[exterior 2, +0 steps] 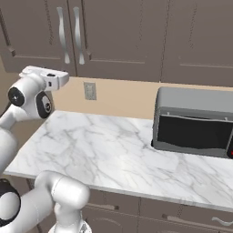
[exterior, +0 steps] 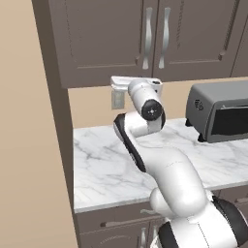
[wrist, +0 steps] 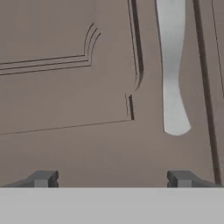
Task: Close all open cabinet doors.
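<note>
Toaster oven on marble counter; wall outlet behind.

Looking forward and down from behind the arm, at 7 and 5 o'clock of it, both base views sharing the marble counter, the toaster oven and the cabinet doors, with the hand view pressed close against one cabinet door's silver handle.

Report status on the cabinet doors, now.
Gripper open, empty, close up to left cabinet door. Doors here look shut, handles side by side. Nothing in the way.
</note>
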Controlling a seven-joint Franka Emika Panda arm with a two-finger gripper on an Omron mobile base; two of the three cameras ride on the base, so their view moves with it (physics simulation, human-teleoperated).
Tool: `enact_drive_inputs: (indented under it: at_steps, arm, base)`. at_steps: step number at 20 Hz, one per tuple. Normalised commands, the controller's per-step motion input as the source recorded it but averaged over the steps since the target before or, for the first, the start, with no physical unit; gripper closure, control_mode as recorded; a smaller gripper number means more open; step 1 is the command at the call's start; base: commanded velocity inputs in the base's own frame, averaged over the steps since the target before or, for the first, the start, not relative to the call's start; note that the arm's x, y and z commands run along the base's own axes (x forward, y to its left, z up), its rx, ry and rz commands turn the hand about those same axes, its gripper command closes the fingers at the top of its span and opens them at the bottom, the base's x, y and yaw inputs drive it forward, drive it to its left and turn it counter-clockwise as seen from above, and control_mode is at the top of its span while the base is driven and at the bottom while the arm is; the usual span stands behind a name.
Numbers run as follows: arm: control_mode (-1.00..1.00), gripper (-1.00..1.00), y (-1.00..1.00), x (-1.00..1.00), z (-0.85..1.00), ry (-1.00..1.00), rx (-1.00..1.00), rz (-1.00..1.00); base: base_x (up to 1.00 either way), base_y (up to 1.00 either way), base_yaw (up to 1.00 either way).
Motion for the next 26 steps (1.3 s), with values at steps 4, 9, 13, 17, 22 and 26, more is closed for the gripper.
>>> enact_drive_inputs:
  at_steps: [4, 9, 13, 17, 22, 26]
  arm:
    - [-1.00, -1.00, -0.31, -0.73, 0.35, 0.15, 0.00, 0.00]
    - [-1.00, -1.00, -0.36, -0.80, 0.40, 0.15, 0.00, 0.01]
    - [-1.00, -1.00, -0.39, -0.76, 0.41, 0.19, 0.00, 0.02]
    - [-1.00, -1.00, -0.41, -0.69, 0.27, 0.21, 0.00, 0.05]
    - [-1.00, -1.00, -0.40, -0.72, 0.13, 0.20, 0.00, 0.07]
    - [-1.00, -1.00, -0.37, -0.61, 0.02, 0.19, 0.00, 0.07]
  base:
    - [0.00, 0.00, 0.00]
    - [0.00, 0.00, 0.00]
    - [0.00, 0.00, 0.00]
    - [0.00, 0.00, 0.00]
    - [0.00, 0.00, 0.00]
    - [0.00, 0.00, 0.00]
